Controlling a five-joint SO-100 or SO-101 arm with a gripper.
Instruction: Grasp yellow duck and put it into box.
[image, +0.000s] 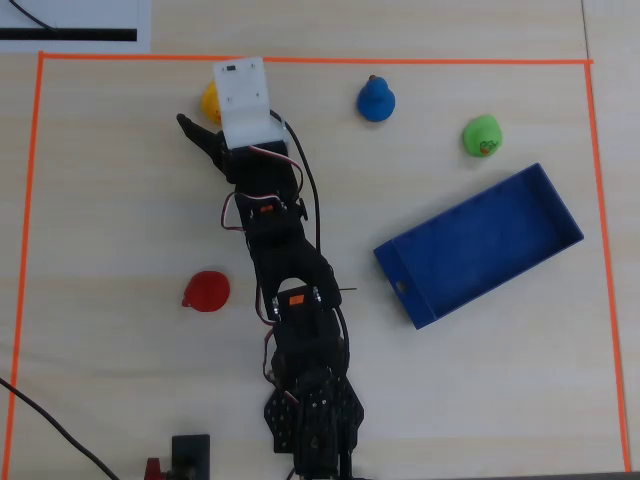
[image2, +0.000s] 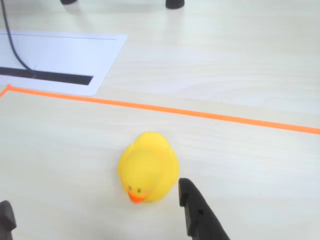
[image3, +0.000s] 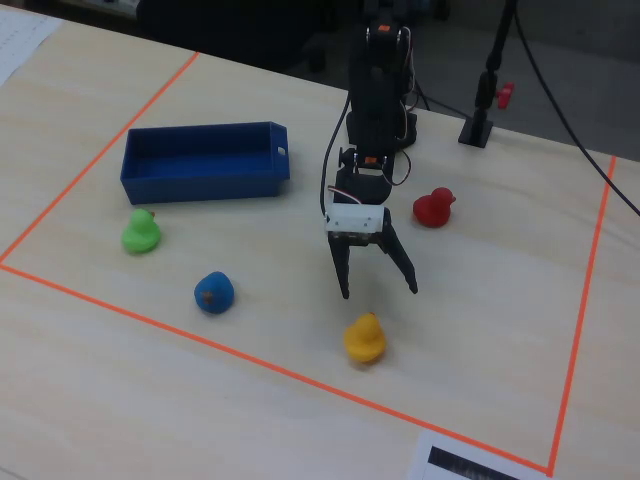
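The yellow duck (image2: 148, 166) stands on the table facing the wrist camera, its orange beak toward me. It also shows in the fixed view (image3: 365, 338) and, partly hidden by the white wrist block, in the overhead view (image: 208, 99). My gripper (image3: 378, 291) is open and empty, hovering just short of the duck. In the wrist view the gripper (image2: 95, 197) has its jaws spread wide, and the right finger (image2: 192, 207) is close beside the duck. The dark-blue box (image: 480, 245) lies empty far to the right in the overhead view and at the far left in the fixed view (image3: 200, 185).
A red duck (image: 207, 291), a blue duck (image: 376, 99) and a green duck (image: 482, 136) stand apart on the table. Orange tape (image: 300, 60) frames the work area and runs just behind the yellow duck. A white sheet (image2: 55, 60) lies beyond the tape.
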